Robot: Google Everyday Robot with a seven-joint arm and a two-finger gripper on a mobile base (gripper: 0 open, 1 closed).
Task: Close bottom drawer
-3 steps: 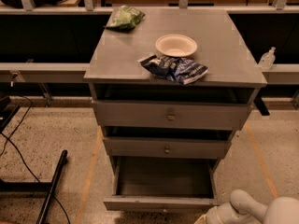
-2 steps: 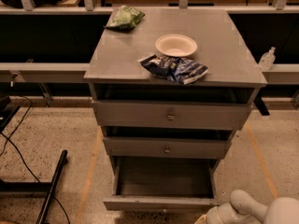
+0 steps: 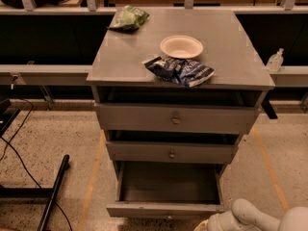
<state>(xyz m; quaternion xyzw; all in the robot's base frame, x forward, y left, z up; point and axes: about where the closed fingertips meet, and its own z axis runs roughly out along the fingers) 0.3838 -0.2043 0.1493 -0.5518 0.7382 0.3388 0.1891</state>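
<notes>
Camera view looks down at a grey cabinet (image 3: 144, 57) with three drawers, standing in the middle of the frame on a speckled floor (image 3: 43, 143).

The bottom drawer (image 3: 168, 210) is at the lower centre of the frame and is pulled well out towards the viewer. Its plain grey inside is exposed and holds nothing visible. Its low, flat front panel lies close to the bottom edge of the frame.

Above it, the middle drawer (image 3: 172, 153) and the top drawer (image 3: 175, 119) each have a small round knob at the centre. A dark gap shows above each front.

On the cabinet top, a white bowl (image 3: 181, 46) sits near the centre. A crumpled blue bag (image 3: 179, 71) lies just in front of it, near the front edge. A green bag (image 3: 128, 18) lies at the back left corner.

The robot's white arm (image 3: 250, 216) enters at the lower right corner of the frame. The gripper (image 3: 211, 225) is at the very bottom edge, just beside the right end of the bottom drawer's front panel, and is mostly cut off by the frame. It is closed, but I cannot tell whether it touches the panel.

A small clear bottle (image 3: 275, 60) stands on a ledge to the right of the cabinet. At lower left, a black bar (image 3: 54, 191) and thin black cables (image 3: 19, 153) lie on the floor.
</notes>
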